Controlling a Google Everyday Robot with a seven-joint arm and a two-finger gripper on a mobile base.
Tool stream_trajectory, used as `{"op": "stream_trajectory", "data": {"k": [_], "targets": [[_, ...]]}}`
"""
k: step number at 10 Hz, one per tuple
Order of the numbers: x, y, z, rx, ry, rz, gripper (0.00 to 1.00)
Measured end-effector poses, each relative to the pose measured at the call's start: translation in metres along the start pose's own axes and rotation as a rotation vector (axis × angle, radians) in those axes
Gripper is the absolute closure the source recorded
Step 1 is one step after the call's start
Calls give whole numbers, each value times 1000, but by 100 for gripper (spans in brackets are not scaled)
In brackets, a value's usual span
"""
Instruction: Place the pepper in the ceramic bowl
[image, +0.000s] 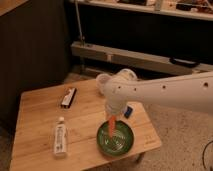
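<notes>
While reaching in from the right across the wooden table (35, 115), holds gripper (113, 118) pointed down, clamped on the pepper (110, 124) above the ceramic bowl (116, 139).

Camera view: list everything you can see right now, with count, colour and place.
ceramic bowl: one, dark green, near right corner of the table.
pepper: one, orange-red, hanging upright over the bowl, under the end effector.
blue object: one, behind the bowl, partly hidden by the arm.
white tube: one, near left of the table.
dark flat object: one, far side of the table.
wooden table: one, light wood.
end effector: one, white arm from the right, above the bowl.
</notes>
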Motion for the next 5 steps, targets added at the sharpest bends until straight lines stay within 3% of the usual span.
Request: {"op": "stream_trajectory", "data": {"k": [2, 4, 5], "targets": [[1, -8, 0, -48, -1, 16, 20], [-1, -18, 3, -136, 11, 40, 20], [-2, -18, 3, -148, 11, 41, 20]]}}
